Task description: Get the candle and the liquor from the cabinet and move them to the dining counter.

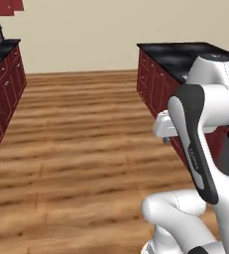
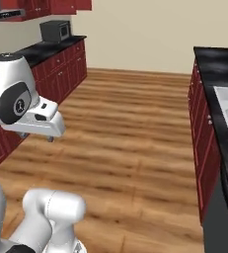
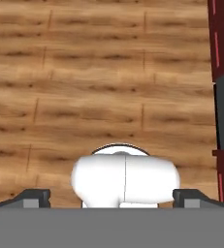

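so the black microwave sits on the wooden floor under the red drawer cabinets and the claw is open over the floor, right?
Not quite. The boxy black microwave sits on the black stone counter above the dark red drawer cabinets, not on the brown wooden plank floor, as the right base view shows. The rest holds: the claw is open over the floor.

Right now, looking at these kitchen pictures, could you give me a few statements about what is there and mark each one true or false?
1. The floor is wooden planks. True.
2. The gripper holds a bottle. False: its fingertips stand wide apart with nothing between them, over bare floor.
3. A dark microwave sits on the black counter at the far left in the right base view. True.
4. The lower cabinets are painted blue. False: they are dark red.
5. The counters have black tops. True.
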